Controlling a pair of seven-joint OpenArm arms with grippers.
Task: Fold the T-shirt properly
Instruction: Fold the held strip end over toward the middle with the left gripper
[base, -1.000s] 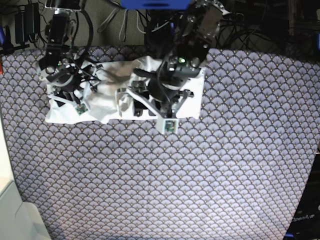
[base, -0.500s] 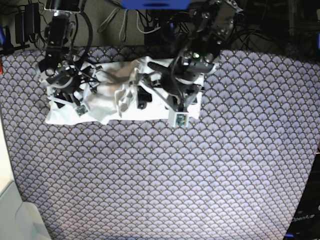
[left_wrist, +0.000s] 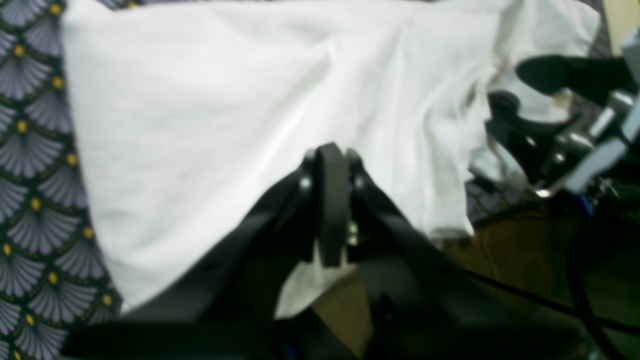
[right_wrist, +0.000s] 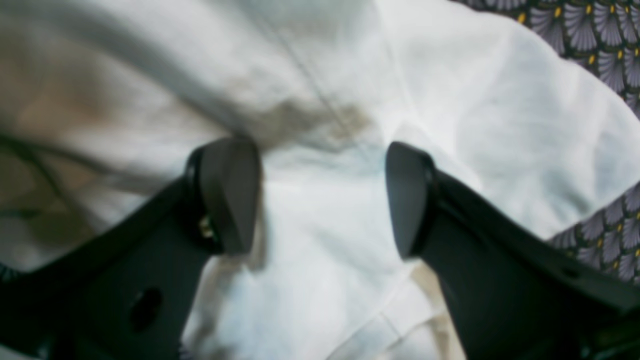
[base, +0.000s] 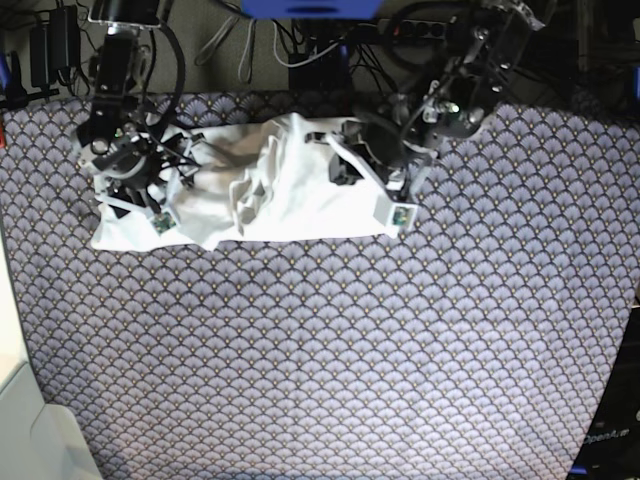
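Two claws work over the white T-shirt: the left gripper is pressed fully together with nothing visibly pinched, above the cloth's 3 o'clock end; the right gripper gapes wide over the 9 o'clock end, gripping nothing. The shirt lies bunched at 12 o'clock on the scallop-patterned tablecloth.

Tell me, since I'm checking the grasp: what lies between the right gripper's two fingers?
Only white T-shirt cloth shows between the open right gripper's fingers in the right wrist view.
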